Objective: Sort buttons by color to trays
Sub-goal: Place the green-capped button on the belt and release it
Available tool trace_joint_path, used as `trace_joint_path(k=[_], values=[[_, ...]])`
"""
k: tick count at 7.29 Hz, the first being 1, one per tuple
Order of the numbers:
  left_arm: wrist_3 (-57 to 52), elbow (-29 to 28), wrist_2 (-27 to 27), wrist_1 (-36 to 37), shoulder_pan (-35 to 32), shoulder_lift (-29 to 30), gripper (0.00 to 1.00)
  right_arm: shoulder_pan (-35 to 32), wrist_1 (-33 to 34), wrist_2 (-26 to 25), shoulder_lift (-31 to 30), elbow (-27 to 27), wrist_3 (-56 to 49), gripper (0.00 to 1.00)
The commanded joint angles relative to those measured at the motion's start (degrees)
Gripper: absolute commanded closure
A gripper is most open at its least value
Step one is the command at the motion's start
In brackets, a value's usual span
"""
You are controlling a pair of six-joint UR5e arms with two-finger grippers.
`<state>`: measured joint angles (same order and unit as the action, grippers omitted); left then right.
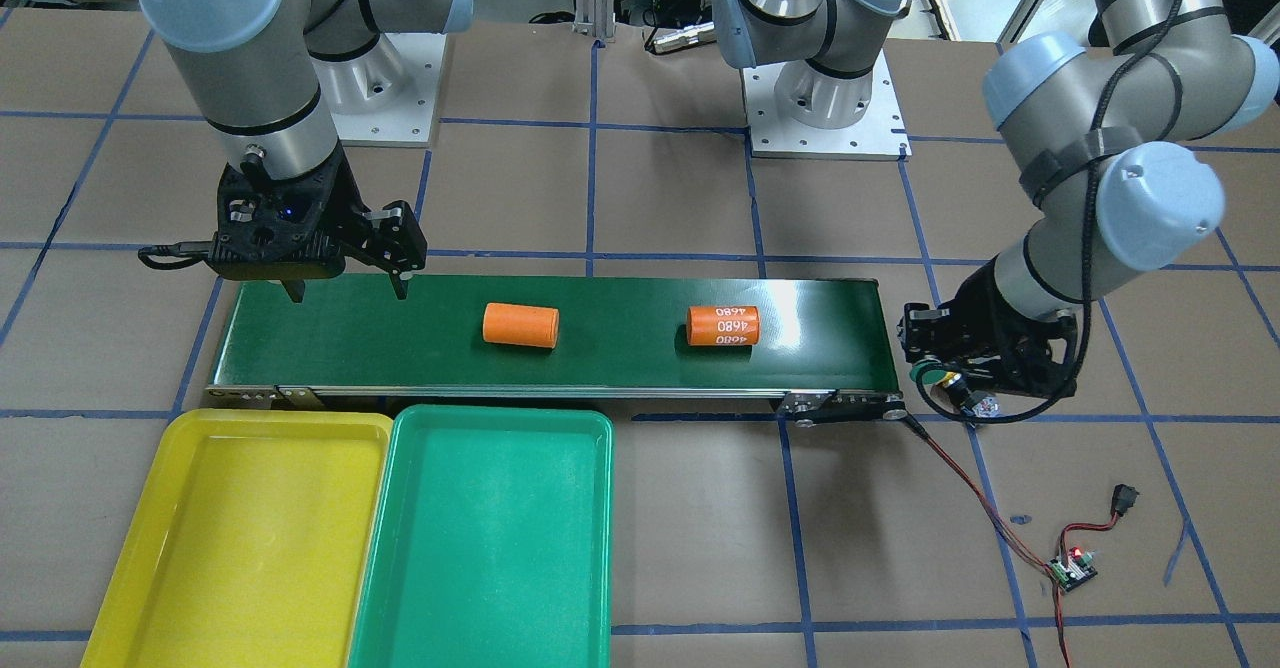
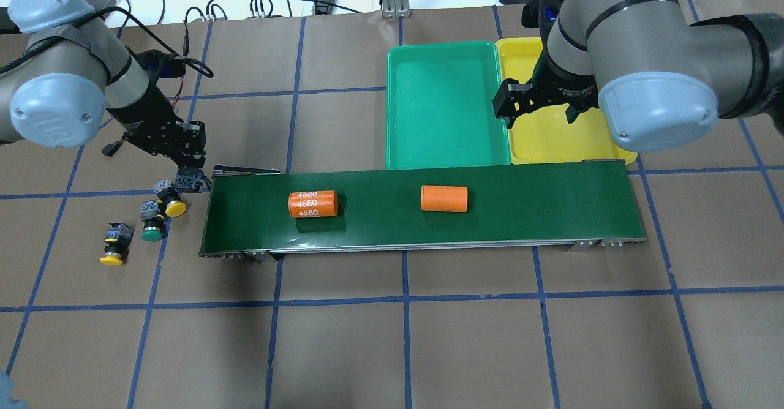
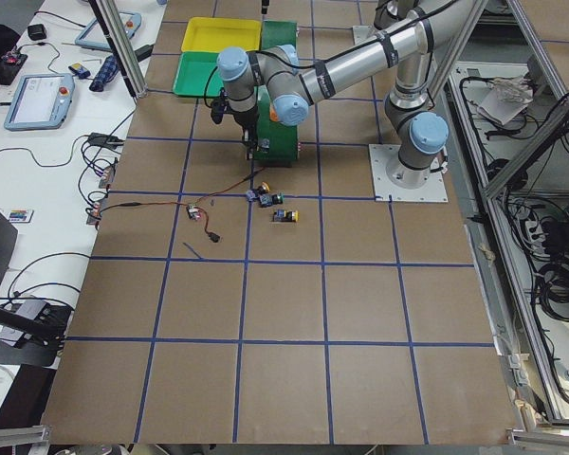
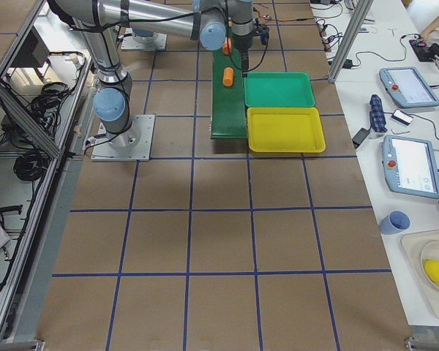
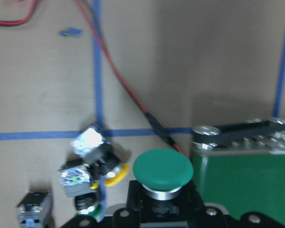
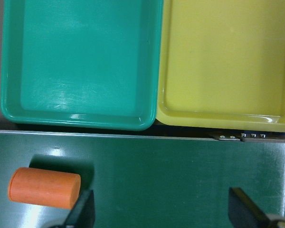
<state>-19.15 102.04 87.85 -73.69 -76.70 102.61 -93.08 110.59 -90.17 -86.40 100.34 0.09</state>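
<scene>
Nearest the robot, three buttons lie loose on the table, close together: a yellow button (image 2: pixel 114 245), a green button (image 2: pixel 151 220) and a second yellow button (image 2: pixel 171 201). Just beyond them, the left claw (image 2: pixel 188 178) is closed on the fourth button (image 5: pixel 163 168), a green-capped one, beside the end of the belt (image 2: pixel 551 207). The right claw (image 1: pixel 347 288) hangs wide open and empty over the belt. Farthest off, the green tray (image 2: pixel 447 103) and the yellow tray (image 2: pixel 551 139) hold nothing, so I judge the sorting barely begun.

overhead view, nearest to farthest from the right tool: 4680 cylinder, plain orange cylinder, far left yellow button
1. Plain orange cylinder, on the belt, closest to the right tool.
2. 4680 cylinder, further left on the belt.
3. Yellow button, far left, off the belt's end.
</scene>
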Motion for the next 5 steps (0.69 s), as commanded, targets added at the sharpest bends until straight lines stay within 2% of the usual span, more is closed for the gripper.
trace_joint_path(k=[1, 4, 5], values=[[-0.2, 4.3, 0.0, 0.6, -1.7, -0.7, 1.00, 0.0, 0.0, 0.1, 0.0, 0.0, 0.0, 0.00], [-0.5, 4.6, 0.0, 0.8, -1.7, 0.6, 1.00, 0.0, 0.0, 0.0, 0.0, -0.1, 0.0, 0.00], [0.0, 4.7, -0.1, 1.1, -1.7, 0.9, 0.79, 0.0, 0.0, 0.1, 0.0, 0.0, 0.1, 0.00]])
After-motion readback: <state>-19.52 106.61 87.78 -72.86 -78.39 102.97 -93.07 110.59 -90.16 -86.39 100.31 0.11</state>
